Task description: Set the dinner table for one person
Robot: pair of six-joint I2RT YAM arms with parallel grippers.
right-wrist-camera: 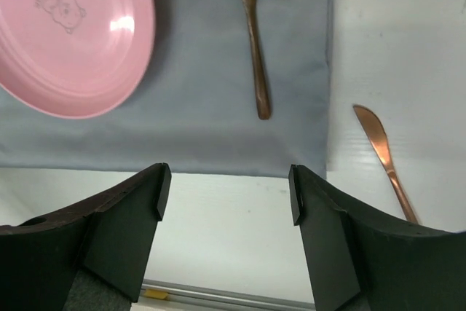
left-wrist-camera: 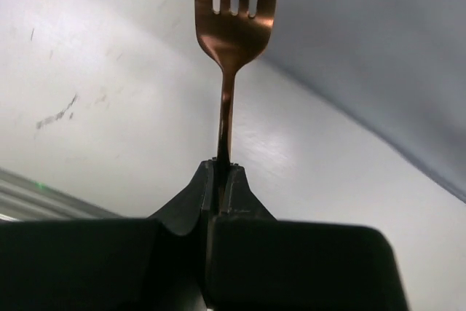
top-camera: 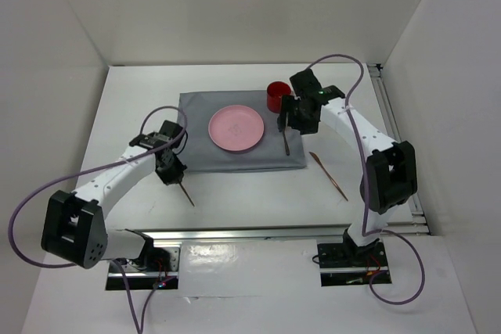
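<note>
On the white dinner table (top-camera: 235, 193) lies a grey cloth (top-camera: 243, 160) with a pink plate (top-camera: 237, 128) in its middle and a red cup (top-camera: 276, 97) at its far right corner. My left gripper (top-camera: 174, 171) (left-wrist-camera: 224, 165) is shut on the handle of a copper fork (top-camera: 186, 193) (left-wrist-camera: 233, 27), just off the cloth's near left corner. My right gripper (top-camera: 292, 117) (right-wrist-camera: 226, 194) stands open and empty above a copper spoon (top-camera: 286, 145) (right-wrist-camera: 251, 34) that lies on the cloth right of the plate (right-wrist-camera: 65, 34).
A copper knife (top-camera: 329, 176) (right-wrist-camera: 382, 151) lies on the bare table right of the cloth. White walls close in the table on three sides. A metal rail (top-camera: 274, 232) runs along the near edge.
</note>
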